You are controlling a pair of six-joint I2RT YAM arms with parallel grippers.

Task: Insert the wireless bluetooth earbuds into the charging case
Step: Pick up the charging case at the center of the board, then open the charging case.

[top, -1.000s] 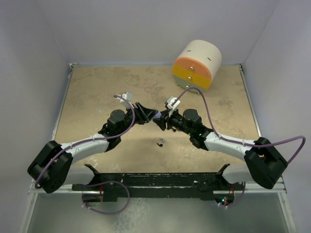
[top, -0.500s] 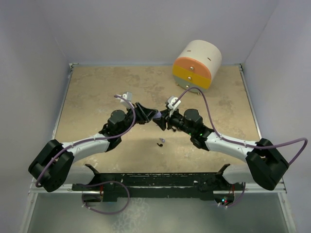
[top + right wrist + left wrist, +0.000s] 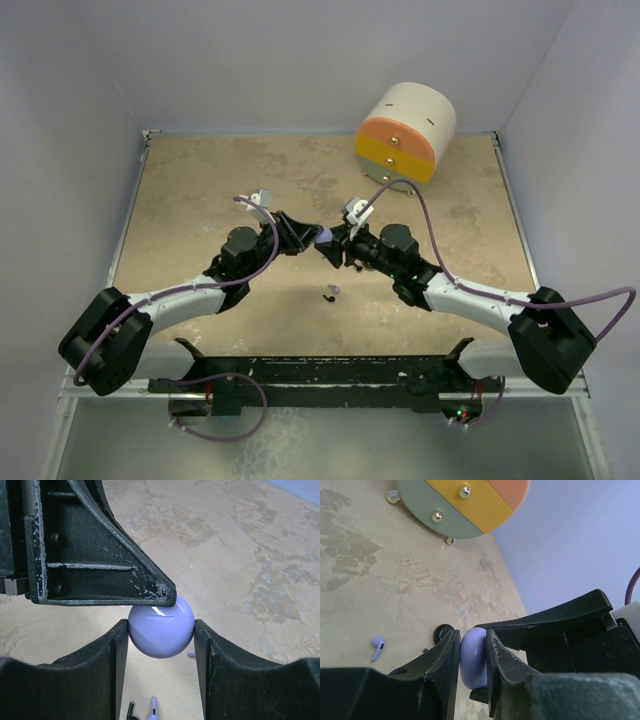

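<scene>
charging case (image 3: 161,640): glossy lavender pebble, smooth, thin seam, held up off the tabletop between both claws.
left claw (image 3: 472,641): scuffed black fingers, pinched narrow on the case.
right claw (image 3: 160,630): matte black, gripping it across its width.
tabletop (image 3: 200,190): mottled beige stone look; pale walls.
earbuds (image 3: 376,646): tiny lavender stemmed one, loose on the tabletop, apart from the case.

One lavender case (image 3: 161,632) is counted. One lavender earbud (image 3: 376,646) is seen at its six o'clock, and beside that lies what may be one black earbud (image 3: 130,709). One round drawer unit (image 3: 404,132) is counted at one o'clock.
</scene>
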